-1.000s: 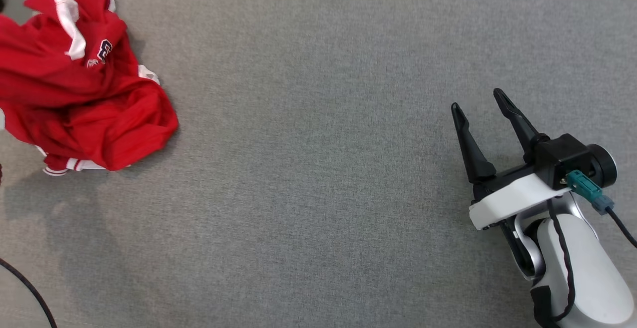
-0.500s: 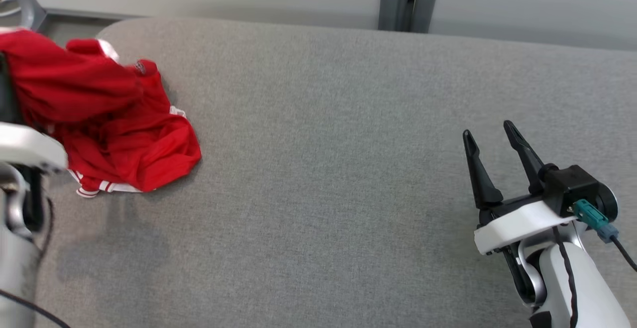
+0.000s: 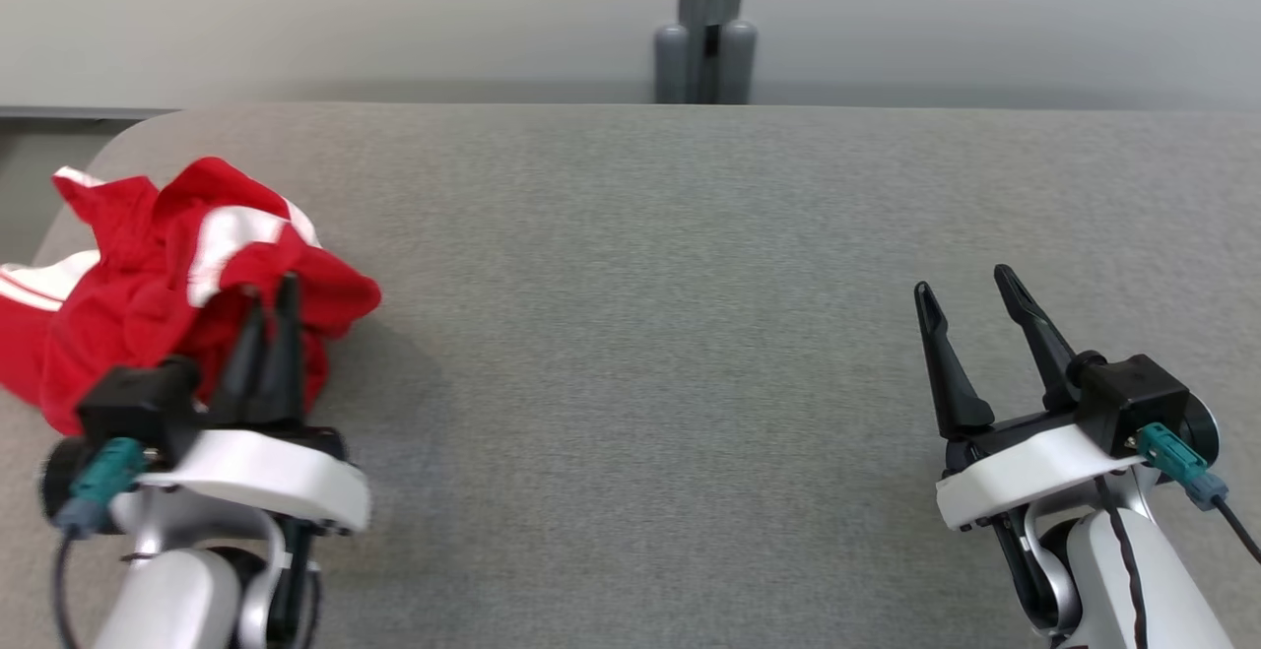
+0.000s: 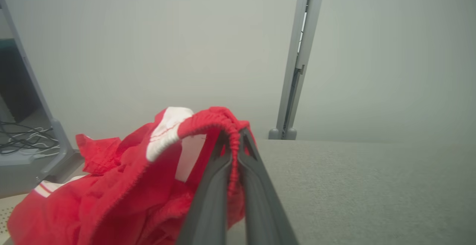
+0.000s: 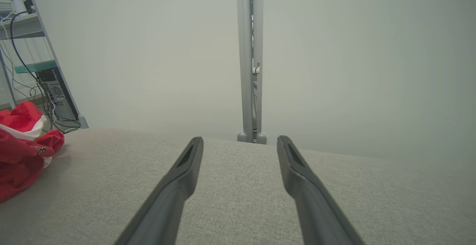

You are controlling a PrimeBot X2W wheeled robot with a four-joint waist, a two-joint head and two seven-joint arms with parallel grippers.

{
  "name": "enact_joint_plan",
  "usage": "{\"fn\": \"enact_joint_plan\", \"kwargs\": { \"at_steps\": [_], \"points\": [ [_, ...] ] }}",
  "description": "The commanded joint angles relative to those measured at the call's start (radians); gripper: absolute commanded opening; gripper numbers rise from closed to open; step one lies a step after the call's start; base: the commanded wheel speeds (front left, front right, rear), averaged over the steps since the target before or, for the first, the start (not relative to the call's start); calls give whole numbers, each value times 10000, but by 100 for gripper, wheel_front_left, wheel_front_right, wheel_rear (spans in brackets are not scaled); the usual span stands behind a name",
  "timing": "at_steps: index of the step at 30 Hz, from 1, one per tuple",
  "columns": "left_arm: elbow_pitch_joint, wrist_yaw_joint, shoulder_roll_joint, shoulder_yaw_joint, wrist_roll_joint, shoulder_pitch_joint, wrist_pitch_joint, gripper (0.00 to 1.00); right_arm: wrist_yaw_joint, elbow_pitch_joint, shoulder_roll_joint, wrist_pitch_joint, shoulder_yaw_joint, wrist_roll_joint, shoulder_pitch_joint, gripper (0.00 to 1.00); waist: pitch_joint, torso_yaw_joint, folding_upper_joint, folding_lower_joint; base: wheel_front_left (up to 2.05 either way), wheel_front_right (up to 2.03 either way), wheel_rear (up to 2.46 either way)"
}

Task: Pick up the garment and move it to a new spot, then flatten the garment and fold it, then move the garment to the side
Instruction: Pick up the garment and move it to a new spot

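Observation:
The garment point(image 3: 148, 275) is red with white stripes, crumpled in a heap at the left end of the grey table point(image 3: 640, 285). My left gripper point(image 3: 274, 296) is shut on a red elastic hem of the garment point(image 4: 122, 185), which loops over the fingertips point(image 4: 234, 141) in the left wrist view. Part of the cloth lifts off the surface. My right gripper point(image 3: 967, 287) stands open over bare table at the lower right, far from the cloth. The right wrist view shows the garment point(image 5: 22, 148) at its left edge and my right gripper point(image 5: 240, 142) holding nothing.
A grey post point(image 3: 705, 29) rises behind the table's far edge against a pale wall. Beyond the table's rounded left corner stands a metal frame point(image 5: 52, 70) with cables and equipment. The table's left edge lies close to the garment.
The head view has tilted up and shifted, bringing the wall and post into sight. My left gripper has come into view at the lower left, holding the garment, which has been pulled into a new bunched shape.

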Motion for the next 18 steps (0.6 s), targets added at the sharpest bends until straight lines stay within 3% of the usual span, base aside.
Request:
{"fn": "enact_joint_plan", "kwargs": {
  "at_steps": [1, 9, 18],
  "points": [
    [-220, -25, -74, -306, 156, 79, 103, 0, -3, -91, -36, 34, -1, 101, 132, 100, 31, -381, -1, 0, 0, 0, 0],
    [-231, -734, -777, -1950, 448, -709, 506, 0, -3, -293, -38, -29, 199, 437, -57, 100, 488, -1709, -1, 0, 0, 0, 0],
    [981, -1806, -1837, -3684, 1026, -2776, 776, 0, -3, -159, -34, -255, 466, 852, -325, 100, 1090, -3388, -1, 0, 0, 0, 0]
  ]
}}
